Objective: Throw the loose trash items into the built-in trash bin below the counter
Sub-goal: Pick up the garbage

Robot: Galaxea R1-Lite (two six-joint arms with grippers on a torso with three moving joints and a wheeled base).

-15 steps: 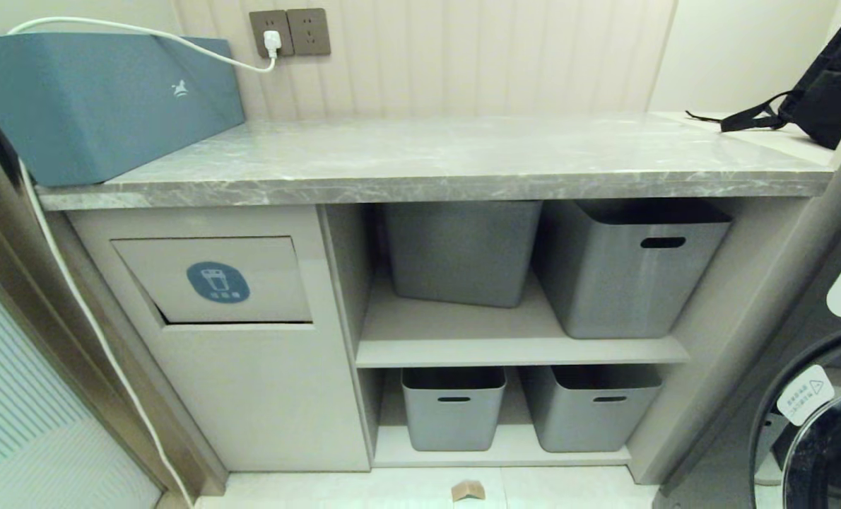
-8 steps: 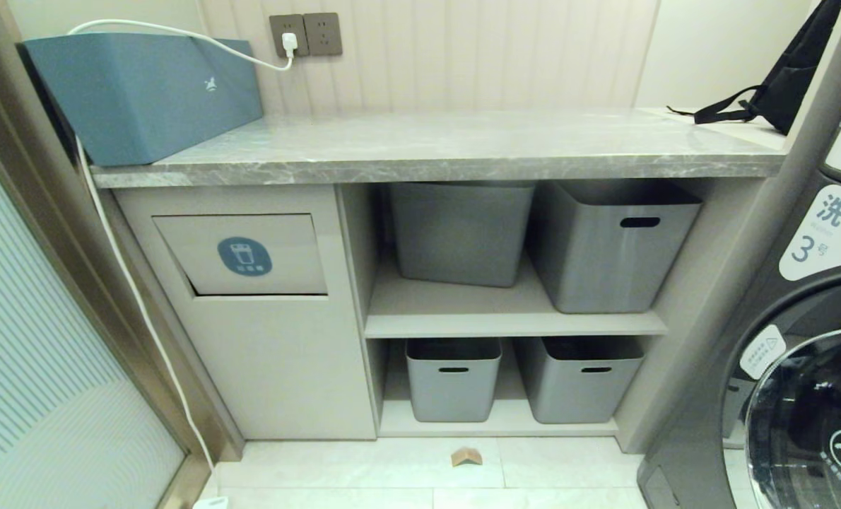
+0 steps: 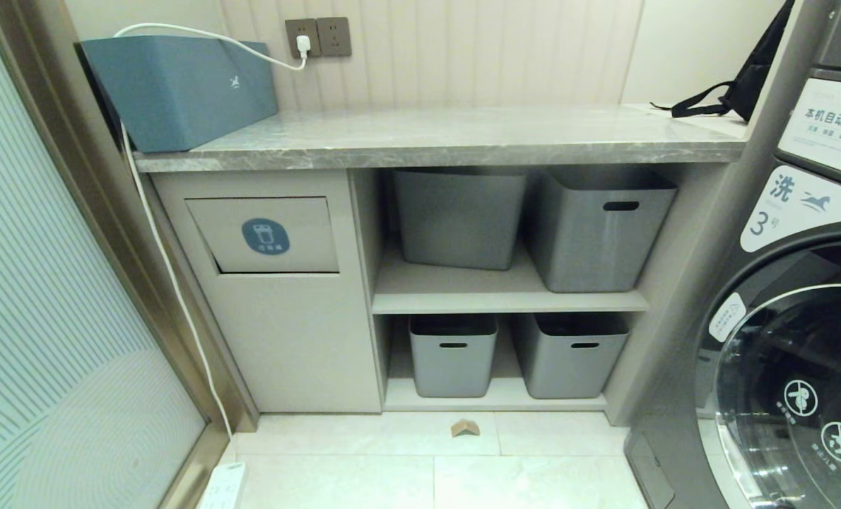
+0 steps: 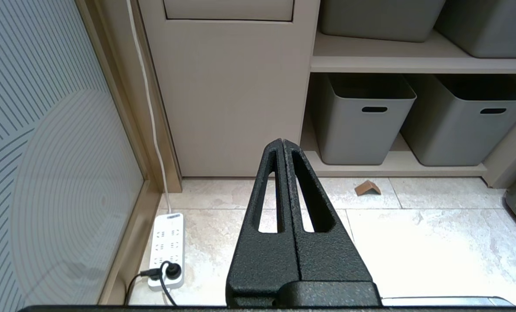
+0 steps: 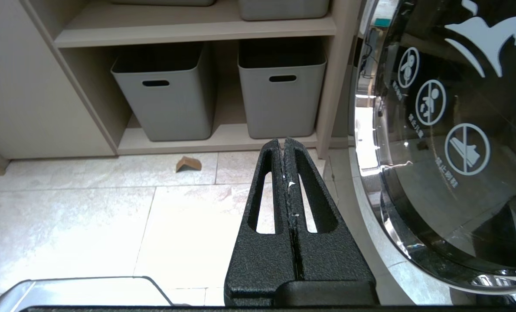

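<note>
Cardboard scrap point(image 3: 465, 428), a small folded tan piece standing like a tent, lies on the floor tiles point(image 3: 364, 481) just in front of the cabinet's bottom shelf edge, below the lower-left grey tub point(image 3: 453, 360). Both grippers hang short of it, jaws pressed together and empty: the left gripper point(image 4: 282, 143) has the scrap ahead and off to its right, the right gripper point(image 5: 282, 142) has it ahead and to its left. Neither looks clearly nearer. Its ridge runs roughly toward the cabinet front. Farther back and up to the left sits the built-in trash bin point(image 3: 265, 235), flap closed, under the counter point(image 3: 449, 134). Compared with a second ago the whole scene sits smaller and more floor shows, so the camera has pulled back; the scrap itself has not shifted.
</note>
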